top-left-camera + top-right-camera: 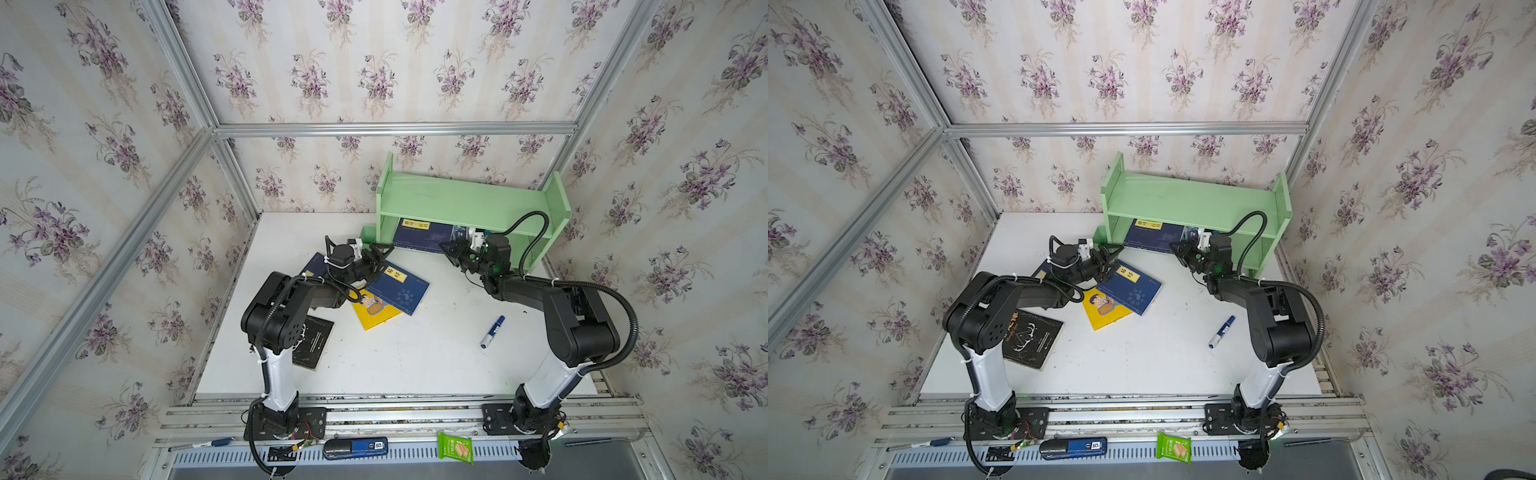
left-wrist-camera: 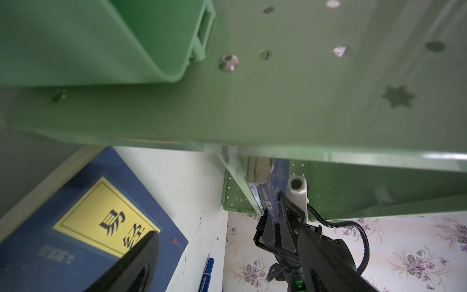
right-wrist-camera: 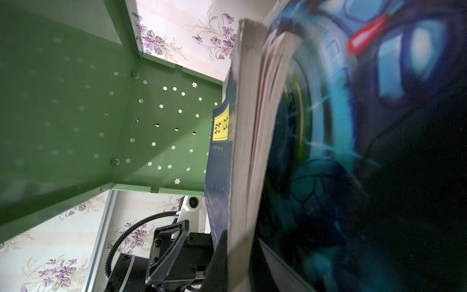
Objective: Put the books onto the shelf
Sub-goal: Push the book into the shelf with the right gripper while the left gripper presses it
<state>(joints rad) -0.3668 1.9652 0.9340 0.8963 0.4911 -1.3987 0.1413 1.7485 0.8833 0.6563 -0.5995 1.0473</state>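
Progress is about one third: navy book (image 1: 415,235) is inside the shelf (image 1: 465,199), magazine (image 3: 353,113) beside it, clamped tight in the right gripper (image 1: 449,248). The other four books (image 1: 399,291) lie before the shelf, near the wide-open, empty left gripper (image 1: 379,254).

ROBOT LAB IN HOME DRESS: Floral wallpaper (image 1: 374,75) covers panels set in a bare aluminium frame (image 1: 395,129) behind and to both sides of a pale green desktop shelf (image 1: 457,199). In front of the shelf, a left robot arm (image 1: 278,332) and a right robot arm (image 1: 577,328) are bolted to metal rails (image 1: 395,411) at the edge of a white tabletop (image 1: 415,365). Past the rails, farthest from the shelf, a slotted metal ledge (image 1: 415,453) carries a blue-and-black device (image 1: 355,448), a green snack packet (image 1: 455,448) and a pen (image 1: 208,444). Exposed wiring (image 1: 305,436) shows at the left arm's base.
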